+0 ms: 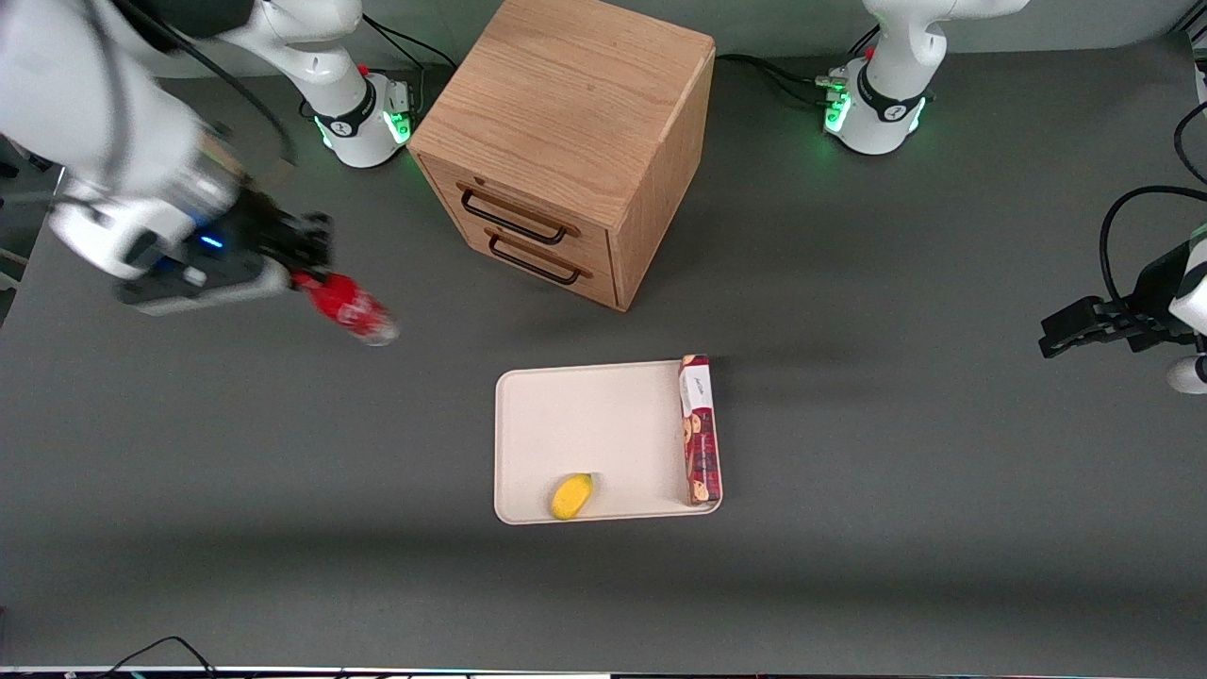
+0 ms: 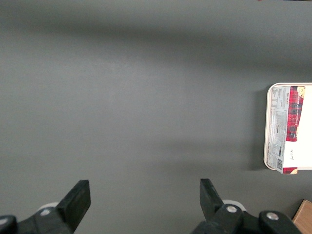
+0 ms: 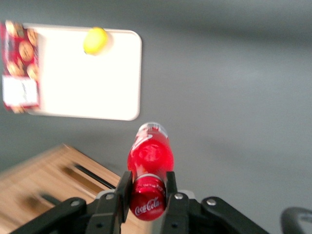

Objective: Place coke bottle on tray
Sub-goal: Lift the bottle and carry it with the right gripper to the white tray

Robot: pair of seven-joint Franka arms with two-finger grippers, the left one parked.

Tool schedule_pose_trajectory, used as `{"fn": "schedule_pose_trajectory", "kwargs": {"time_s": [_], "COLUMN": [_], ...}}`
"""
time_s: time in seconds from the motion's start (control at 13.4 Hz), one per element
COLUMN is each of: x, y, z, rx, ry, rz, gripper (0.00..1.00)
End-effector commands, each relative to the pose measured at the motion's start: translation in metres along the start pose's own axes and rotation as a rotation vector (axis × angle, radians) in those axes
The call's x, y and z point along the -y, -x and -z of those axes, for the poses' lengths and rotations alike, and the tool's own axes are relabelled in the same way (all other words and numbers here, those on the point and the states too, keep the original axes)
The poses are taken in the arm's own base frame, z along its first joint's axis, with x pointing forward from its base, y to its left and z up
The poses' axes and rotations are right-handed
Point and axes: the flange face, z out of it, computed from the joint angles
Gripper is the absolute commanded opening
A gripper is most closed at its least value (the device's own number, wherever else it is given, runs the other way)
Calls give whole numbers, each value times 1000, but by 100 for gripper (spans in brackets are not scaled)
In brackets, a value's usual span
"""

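My right gripper is shut on the cap end of the small red coke bottle and holds it tilted in the air above the table, toward the working arm's end. In the right wrist view the fingers clamp the red cap, and the bottle points away with its clear base outward. The cream-white tray lies on the table in front of the wooden cabinet, nearer the front camera, well apart from the bottle. It also shows in the right wrist view and in part in the left wrist view.
A long red biscuit box lies along one edge of the tray and a yellow lemon sits in its near corner. A wooden two-drawer cabinet stands farther from the front camera.
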Motion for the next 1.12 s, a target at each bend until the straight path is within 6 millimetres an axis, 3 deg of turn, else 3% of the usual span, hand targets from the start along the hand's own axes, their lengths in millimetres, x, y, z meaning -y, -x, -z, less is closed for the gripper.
{"fn": "schedule_pose_trajectory", "kwargs": {"time_s": [0.0,0.15,0.37,0.52,0.6,0.67,0.75,0.82,0.9,1.04], "x": [55,90,113,118,117,117,116,116,117,112], "y": [-32,-33,-24,-17,-16,-17,-18,-19,-20,-16], "z": [-59,-125,-216,-246,-251,-254,-257,-252,-237,-172], "rx": [-30,-70,-103,-93,-87,-87,-83,-90,-108,-168], "ry": [-29,44,100,101,102,99,100,97,95,128], "rz": [-181,-226,-275,-283,-286,-306,-311,-306,-305,-303], "gripper": [4,4,4,4,7,24,93,100,100,100]}}
